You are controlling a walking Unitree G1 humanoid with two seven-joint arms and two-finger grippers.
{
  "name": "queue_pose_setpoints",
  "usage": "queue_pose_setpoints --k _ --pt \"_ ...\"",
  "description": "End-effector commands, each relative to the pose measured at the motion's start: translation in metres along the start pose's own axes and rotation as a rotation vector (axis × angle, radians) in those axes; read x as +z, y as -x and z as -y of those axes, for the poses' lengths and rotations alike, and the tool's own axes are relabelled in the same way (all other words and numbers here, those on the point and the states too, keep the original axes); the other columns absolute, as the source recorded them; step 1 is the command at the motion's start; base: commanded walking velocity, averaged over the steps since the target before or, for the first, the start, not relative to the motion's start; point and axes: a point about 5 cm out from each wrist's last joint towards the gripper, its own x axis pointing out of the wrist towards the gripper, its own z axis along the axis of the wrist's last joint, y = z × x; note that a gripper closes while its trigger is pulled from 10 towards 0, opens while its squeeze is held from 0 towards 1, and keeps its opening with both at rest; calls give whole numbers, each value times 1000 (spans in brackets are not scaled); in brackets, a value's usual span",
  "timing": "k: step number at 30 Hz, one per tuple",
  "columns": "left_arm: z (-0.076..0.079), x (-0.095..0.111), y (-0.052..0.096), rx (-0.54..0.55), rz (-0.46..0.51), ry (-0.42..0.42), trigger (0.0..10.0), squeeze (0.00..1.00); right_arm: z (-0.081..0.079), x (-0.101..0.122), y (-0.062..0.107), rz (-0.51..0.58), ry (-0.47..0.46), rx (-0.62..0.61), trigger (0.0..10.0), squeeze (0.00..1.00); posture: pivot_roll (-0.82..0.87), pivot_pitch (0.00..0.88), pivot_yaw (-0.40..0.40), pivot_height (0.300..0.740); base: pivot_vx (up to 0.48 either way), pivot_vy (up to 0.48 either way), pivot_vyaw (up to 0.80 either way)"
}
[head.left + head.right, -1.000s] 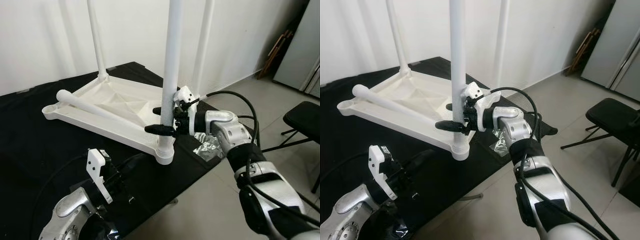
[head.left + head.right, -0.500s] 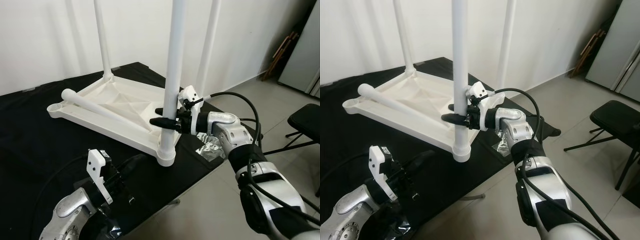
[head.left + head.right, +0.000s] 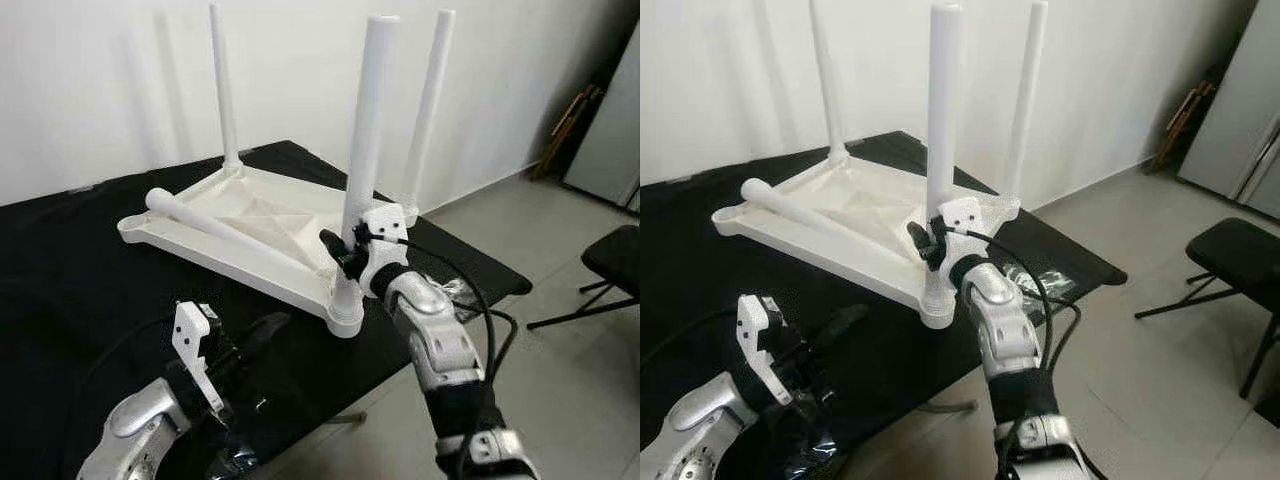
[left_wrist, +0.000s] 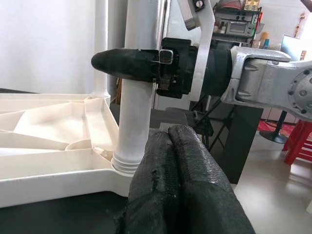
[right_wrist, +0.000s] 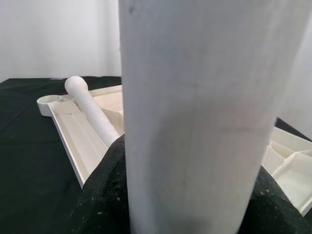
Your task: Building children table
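An upside-down white plastic table top (image 3: 250, 225) lies on a black cloth. Three white legs stand up from its corners: the near leg (image 3: 365, 130) and two at the back (image 3: 222, 85) (image 3: 428, 100). A loose fourth leg (image 3: 215, 232) lies slanted across the top. My right gripper (image 3: 340, 255) is shut on the near leg just above its socket, with a black finger (image 5: 102, 195) on each side of the leg (image 5: 195, 122). My left gripper (image 4: 168, 139) is shut on nothing. It hovers low over the cloth, short of that socket.
A crumpled clear plastic bag (image 3: 460, 292) lies on the cloth beside the near corner. The cloth's edge runs close in front of the table top. To the right are a tiled floor, a black chair (image 3: 615, 255) and a grey door (image 3: 610, 140).
The camera has pulled back, so the leg tops now show. My right forearm has swung from the leg's right side to its near side, gripper still shut on it. The left arm holds still.
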Motion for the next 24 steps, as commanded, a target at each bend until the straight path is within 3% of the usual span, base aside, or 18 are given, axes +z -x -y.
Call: queue_pose_setpoints --k 1,2,3,4,5,9,11,12,14,19,20,21,24 --pt "-1 -1 0 10 -1 -4 10000 0 7 -35 8 -184 -17 -68 6471 0 -19 0 -37 740 0 0 0" --pt "-1 -1 0 10 -1 -4 10000 0 7 -35 8 -184 -17 -68 6471 0 -19 0 -37 740 0 0 0" --pt "-1 -1 0 9 0 -3 10000 0 5 -34 10 -189 -25 -62 10000 0 -20 0 -36 740 0 0 0" --pt "-1 -1 0 9 0 -3 10000 0 5 -34 10 -189 -25 -62 10000 0 -20 0 -36 740 0 0 0" --pt "0 -1 0 -4 -5 -3 10000 0 -1 -30 11 -177 -56 8 10000 1000 -20 0 -33 740 0 0 0" --pt "0 -1 -1 -8 -7 -2 10000 0 -3 -18 8 -122 -74 98 10000 1000 -20 0 -34 740 0 0 0" --pt "0 -1 -1 -7 -5 -4 10000 0 -3 2 4 -45 -31 275 10000 1000 -20 0 -36 740 0 0 0" --pt "0 -1 -1 -7 -5 -4 10000 0 -3 2 4 -45 -31 275 10000 1000 -20 0 -36 740 0 0 0" --pt "0 -1 -2 -2 -2 -6 10000 0 -2 16 3 -12 44 466 10000 1000 -20 0 -42 740 0 0 0" --pt "0 -1 -2 1 0 -7 10000 0 2 23 4 -4 110 585 10000 1000 -18 0 -46 740 0 0 0" --pt "1 -1 -2 0 -1 -8 10000 0 4 27 4 -14 126 657 10000 216 -13 0 -45 740 0 0 0" --pt "1 -1 -2 -1 -3 -9 10000 0 7 32 2 -22 126 714 10000 0 -10 0 -43 740 0 0 0" --pt "2 -1 -1 -3 -6 -11 10000 0 10 40 -2 -25 104 783 10000 0 -7 0 -42 740 0 0 0"
